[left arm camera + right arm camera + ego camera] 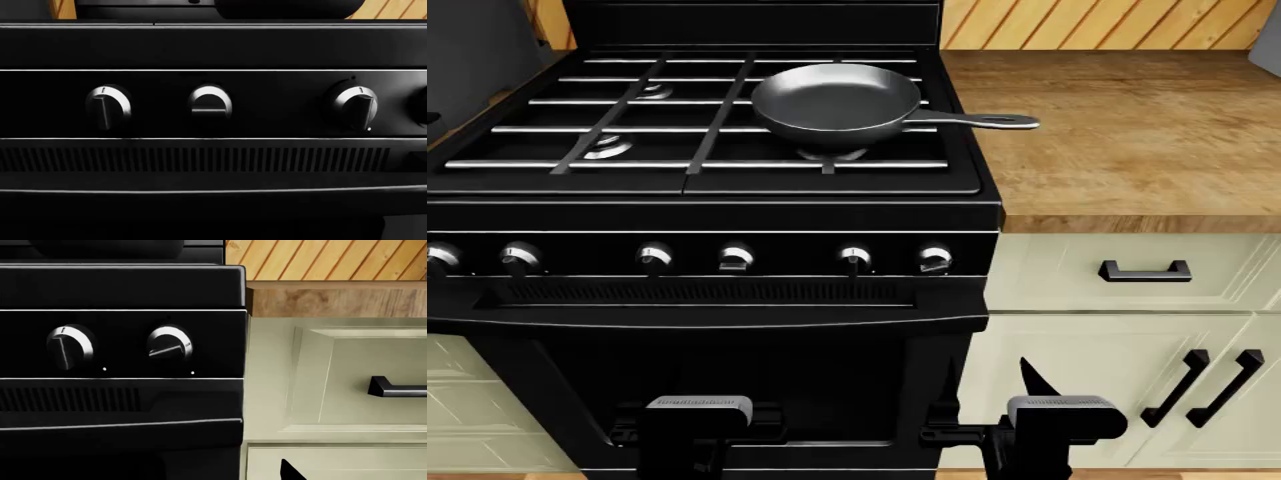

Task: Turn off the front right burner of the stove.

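Note:
The glossy black stove [714, 300] fills the left and middle of the head view. The front right burner [831, 154] is mostly hidden under a dark grey frying pan [838, 103]. Six silver-capped knobs run along the front panel. The rightmost knob [934, 259] is turned sideways, as the right wrist view [170, 347] also shows; the knob beside it [70, 347] points up. My right gripper [990, 385] is low in front of the oven door's right edge, with one black fingertip [290, 471] showing well off centre, so it is open. My left gripper [698, 418] is low before the oven door, its fingers lost against the black.
A wooden counter [1121, 130] lies to the right of the stove. Below it are cream cabinets with a black drawer handle [1145, 270] and door handles [1208, 385]. The oven door's bar handle [714, 322] juts out below the knobs. A middle knob [210, 105] is also turned sideways.

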Available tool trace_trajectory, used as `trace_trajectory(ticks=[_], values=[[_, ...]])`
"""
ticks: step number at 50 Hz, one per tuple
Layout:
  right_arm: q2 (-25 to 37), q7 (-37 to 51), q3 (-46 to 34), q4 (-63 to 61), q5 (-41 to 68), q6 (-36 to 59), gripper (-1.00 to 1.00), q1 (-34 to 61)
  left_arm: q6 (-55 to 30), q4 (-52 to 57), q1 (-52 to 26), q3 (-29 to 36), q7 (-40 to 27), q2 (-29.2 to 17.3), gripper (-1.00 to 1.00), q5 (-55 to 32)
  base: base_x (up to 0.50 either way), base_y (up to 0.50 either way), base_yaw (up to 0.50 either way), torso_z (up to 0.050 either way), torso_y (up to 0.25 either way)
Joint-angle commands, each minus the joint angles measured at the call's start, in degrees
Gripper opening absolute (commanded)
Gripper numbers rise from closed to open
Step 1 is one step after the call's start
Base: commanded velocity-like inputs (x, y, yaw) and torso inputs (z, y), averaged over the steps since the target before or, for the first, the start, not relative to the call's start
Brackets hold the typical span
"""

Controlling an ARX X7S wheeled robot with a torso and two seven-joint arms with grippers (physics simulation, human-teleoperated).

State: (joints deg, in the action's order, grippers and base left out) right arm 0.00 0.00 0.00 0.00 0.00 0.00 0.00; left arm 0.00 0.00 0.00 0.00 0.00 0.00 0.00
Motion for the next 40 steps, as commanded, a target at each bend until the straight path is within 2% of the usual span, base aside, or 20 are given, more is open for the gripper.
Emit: trace_trajectory(ticks=[1,16,40], values=[[0.89,1.12,-1.05,-0.13,1.00,0.17,1.00,0.00,0.00,-0.01,-0.02,1.06,-1.03,-0.91,1.00,-0.91,0.00,0.00,0.00,0.000,0.000],[3.24,3.47,-3.48,-0.86,3.26,0.32,1.00,-0.47,-0.21,0.15,-0.01,3.73,-3.64,-3.17,1.00,-2.79,0.00,0.00,0.00,-0.004,0.000],[4.89,5.50,-5.59,-0.06,4.97,0.07,1.00,0.11,-0.37,-0.10,-0.40,5.83,-5.66,-4.94,1.00,-4.45,0.00,0.00,0.00,-0.047,0.000]])
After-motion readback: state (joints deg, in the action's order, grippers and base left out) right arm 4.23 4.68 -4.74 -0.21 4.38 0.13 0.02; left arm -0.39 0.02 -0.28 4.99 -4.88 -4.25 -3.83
